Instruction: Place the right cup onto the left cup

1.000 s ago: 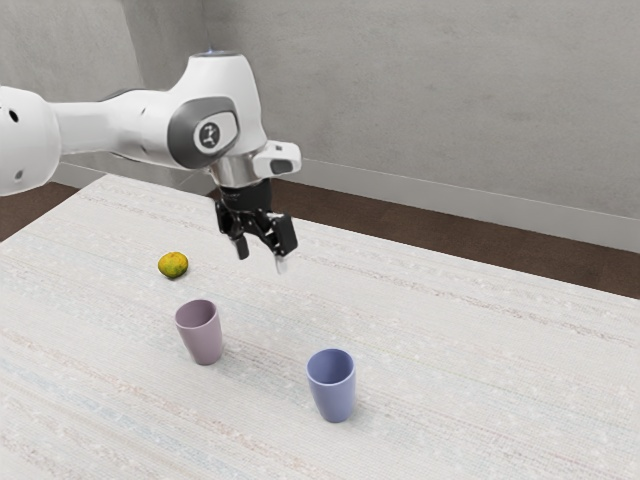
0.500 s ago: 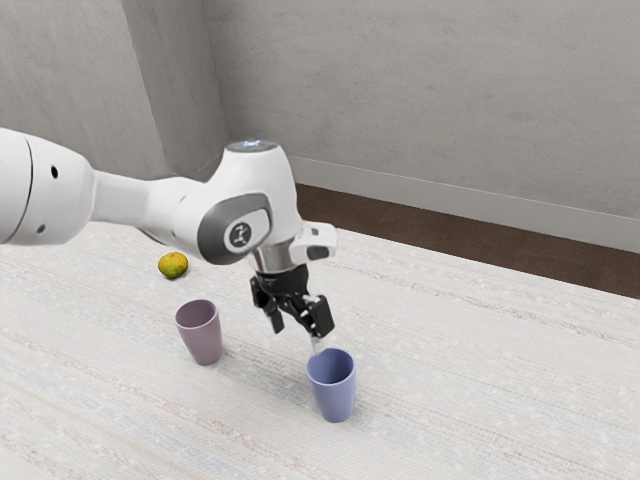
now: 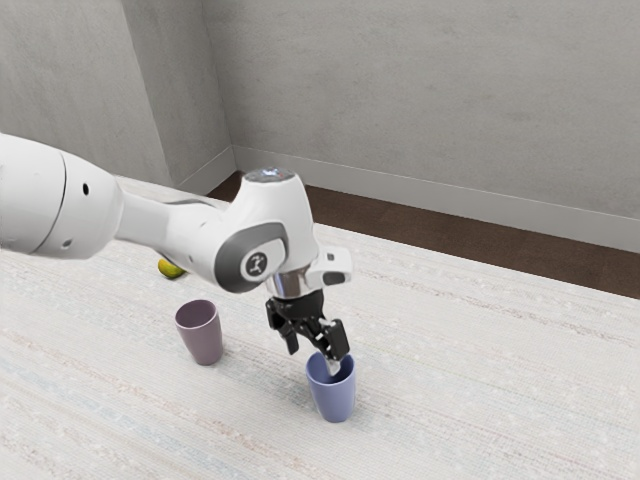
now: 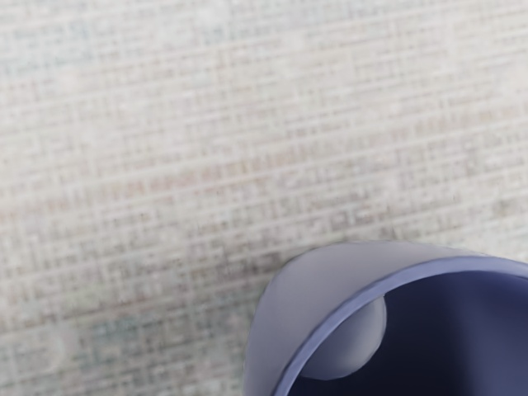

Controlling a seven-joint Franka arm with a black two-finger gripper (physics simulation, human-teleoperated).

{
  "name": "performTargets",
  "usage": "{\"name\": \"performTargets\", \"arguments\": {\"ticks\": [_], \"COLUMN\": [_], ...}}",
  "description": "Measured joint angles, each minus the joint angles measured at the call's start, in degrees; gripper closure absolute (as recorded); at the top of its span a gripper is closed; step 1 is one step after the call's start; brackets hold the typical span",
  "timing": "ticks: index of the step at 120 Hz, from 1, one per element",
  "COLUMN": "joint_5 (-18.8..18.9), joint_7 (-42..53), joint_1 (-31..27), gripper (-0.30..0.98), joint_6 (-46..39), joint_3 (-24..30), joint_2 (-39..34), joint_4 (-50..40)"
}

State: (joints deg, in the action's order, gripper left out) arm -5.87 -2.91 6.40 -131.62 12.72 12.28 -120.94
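Note:
The open gripper (image 3: pixel 314 358) is low at the blue cup (image 3: pixel 336 398) in the exterior view. One pale fingertip reaches into the cup's mouth, while the other finger stands outside, on the side toward the pinkish-purple cup (image 3: pixel 203 335). Both cups are upright and apart on the table, the purple one toward the exterior view's left. In the wrist view the blue cup (image 4: pixel 412 279) is close below the hand, its rim and dark inside showing. How deep the fingertip sits in the cup I cannot tell.
A yellow-green fruit (image 3: pixel 170 268) lies behind the purple cup, partly hidden by the arm. The pale patterned table (image 3: pixel 480 370) extends around the cups, with its far edge near a grey wall.
My hand has come down and toward the exterior view's right, from above the table to the blue cup, with one fingertip now inside its mouth. Both cups have stayed put.

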Motion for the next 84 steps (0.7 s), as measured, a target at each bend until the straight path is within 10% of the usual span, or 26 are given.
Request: {"name": "performTargets", "arguments": {"ticks": [37,84], "joint_5": [1.77,2.23], "joint_7": [-0.62,-1.19], "joint_1": [0.05,1.04], "gripper": [0.60,0.76], "joint_6": [-1.64,-2.02], "joint_3": [-0.01,-0.03], "joint_2": [2.57,1.23], "joint_4": [0.40,0.36]}}
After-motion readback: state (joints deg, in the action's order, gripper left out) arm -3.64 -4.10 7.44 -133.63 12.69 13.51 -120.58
